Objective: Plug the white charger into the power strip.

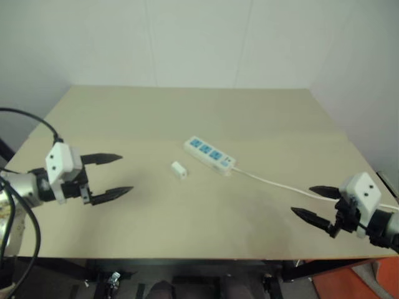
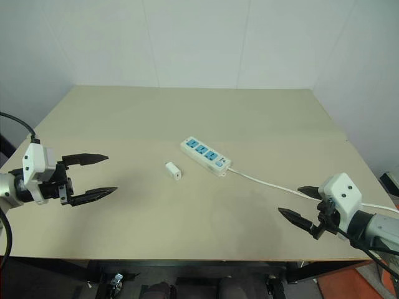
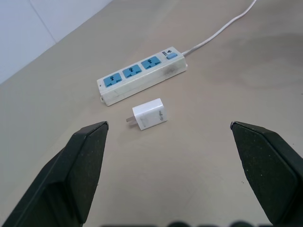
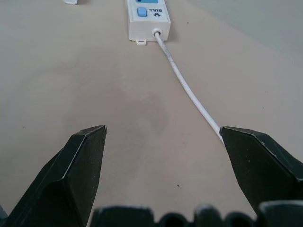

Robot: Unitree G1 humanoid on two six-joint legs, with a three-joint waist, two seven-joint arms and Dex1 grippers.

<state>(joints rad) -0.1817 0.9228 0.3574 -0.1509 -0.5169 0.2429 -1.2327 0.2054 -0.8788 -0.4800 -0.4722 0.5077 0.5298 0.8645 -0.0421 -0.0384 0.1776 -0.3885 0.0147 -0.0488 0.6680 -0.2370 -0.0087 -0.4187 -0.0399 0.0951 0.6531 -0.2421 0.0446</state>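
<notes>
Beige table (image 1: 187,218), white walls behind. Power strip (image 1: 209,155) mid-table, cable trailing toward right gripper (image 1: 317,202). White charger (image 1: 179,169) lies just beside strip, prongs sideways. Left gripper (image 1: 112,175) and right both spread wide, empty. Best: left grasps charger's flat sides, turns prongs down.

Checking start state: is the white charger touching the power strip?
Apart. The left wrist view shows bare table between the white charger and the power strip; the charger lies beside the strip, unplugged.
</notes>
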